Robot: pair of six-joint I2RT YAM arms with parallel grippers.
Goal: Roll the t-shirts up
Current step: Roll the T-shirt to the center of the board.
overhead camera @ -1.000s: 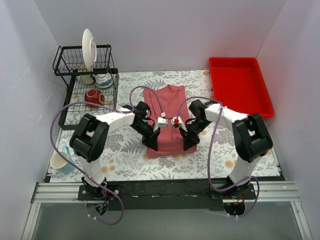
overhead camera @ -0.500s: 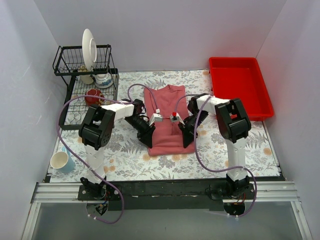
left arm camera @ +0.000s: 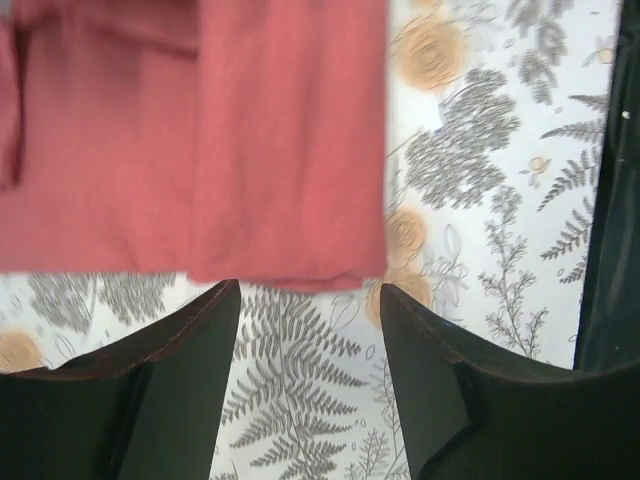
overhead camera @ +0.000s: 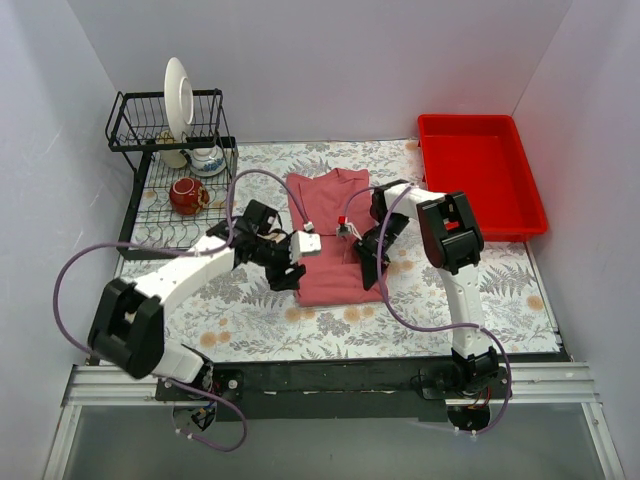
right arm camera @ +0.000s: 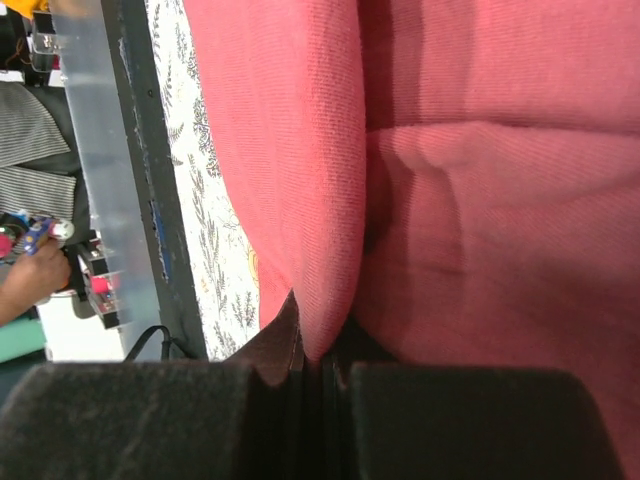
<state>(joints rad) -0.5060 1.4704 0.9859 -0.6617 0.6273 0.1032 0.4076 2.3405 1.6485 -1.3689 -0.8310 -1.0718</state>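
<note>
The dusty-red t-shirt (overhead camera: 330,240) lies on the flowered table cloth, folded into a long strip with its collar at the far end. My left gripper (overhead camera: 289,273) sits at the strip's near left corner. In the left wrist view it (left arm camera: 310,330) is open with only cloth pattern between the fingers, and the t-shirt's (left arm camera: 200,140) edge lies just past the tips. My right gripper (overhead camera: 368,268) is at the strip's right side. The right wrist view shows it (right arm camera: 322,355) shut on a raised fold of the t-shirt (right arm camera: 450,200).
A rigid red tray (overhead camera: 480,170) stands at the back right. At the back left a black dish rack (overhead camera: 135,190) holds a white plate (overhead camera: 178,95), a red mug (overhead camera: 186,193) and a patterned cup (overhead camera: 207,158). The table's black front rail (overhead camera: 330,378) runs by the arm bases.
My left gripper has opened, let go of the t-shirt's edge and drawn back to the left; its elbow swung out low left. The right gripper stayed shut on the fabric and moved farther away.
</note>
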